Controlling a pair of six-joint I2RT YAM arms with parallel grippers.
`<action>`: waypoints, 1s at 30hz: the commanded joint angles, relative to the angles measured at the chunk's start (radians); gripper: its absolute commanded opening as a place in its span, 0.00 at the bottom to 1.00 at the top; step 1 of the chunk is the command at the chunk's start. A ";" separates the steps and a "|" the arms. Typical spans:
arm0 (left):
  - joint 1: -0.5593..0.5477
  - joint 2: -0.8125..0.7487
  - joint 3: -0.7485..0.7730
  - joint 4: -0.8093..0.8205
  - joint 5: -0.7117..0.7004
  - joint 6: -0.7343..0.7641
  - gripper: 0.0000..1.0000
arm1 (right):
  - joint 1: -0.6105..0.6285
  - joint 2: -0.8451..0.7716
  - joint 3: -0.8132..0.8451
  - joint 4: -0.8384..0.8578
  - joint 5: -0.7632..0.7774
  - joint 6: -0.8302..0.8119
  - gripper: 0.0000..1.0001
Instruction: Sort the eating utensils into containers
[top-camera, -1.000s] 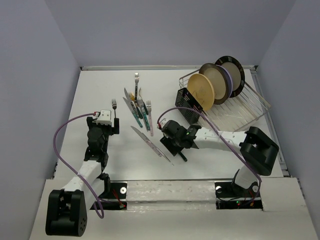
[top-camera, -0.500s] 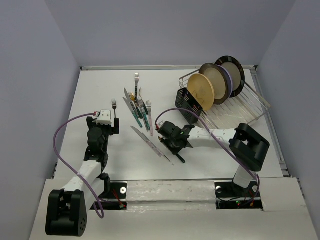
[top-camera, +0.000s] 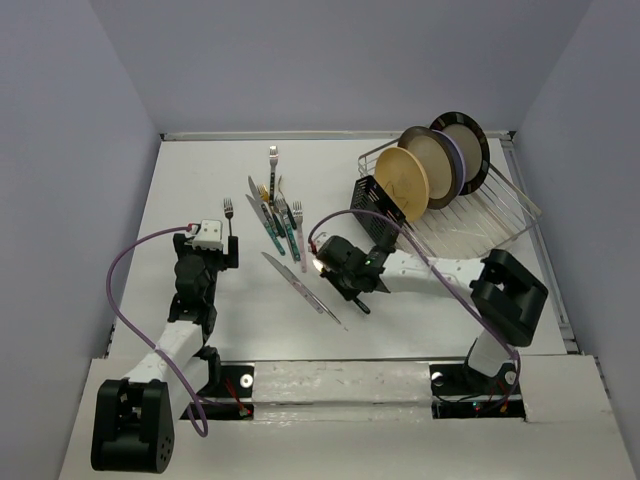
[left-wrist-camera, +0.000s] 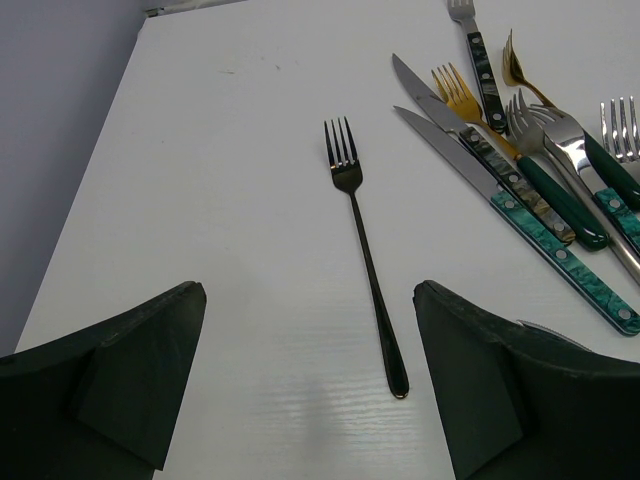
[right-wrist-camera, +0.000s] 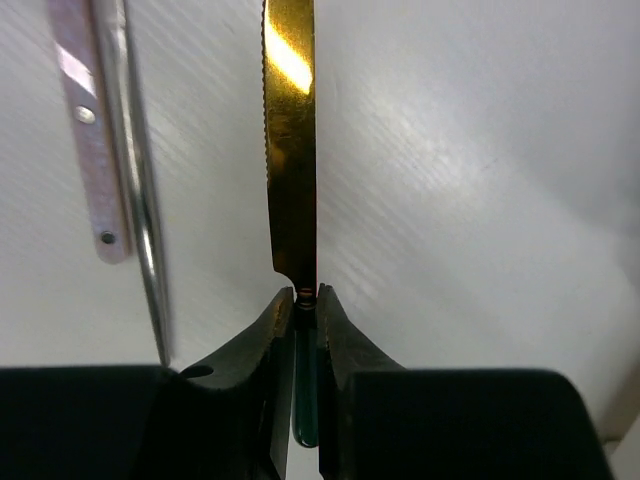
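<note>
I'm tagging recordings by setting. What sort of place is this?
Probably a lab test cell, not a kitchen: a white table walled by plain grey panels, two robot arms bolted at its near edge, and a dish rack with plates beside loose cutlery.

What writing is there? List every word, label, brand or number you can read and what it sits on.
None readable. No word, number or brand shows on the black fork, the gold knife blade, the caddy or the plates.
</note>
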 joint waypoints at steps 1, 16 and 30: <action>-0.003 -0.018 0.001 0.075 -0.002 0.002 0.99 | 0.005 -0.203 0.051 0.322 0.051 -0.141 0.00; -0.003 -0.022 -0.002 0.075 0.000 0.002 0.99 | -0.218 -0.417 -0.239 1.550 0.463 -0.205 0.00; -0.003 -0.026 -0.003 0.075 0.000 0.003 0.99 | -0.301 -0.265 -0.398 1.849 0.563 -0.253 0.00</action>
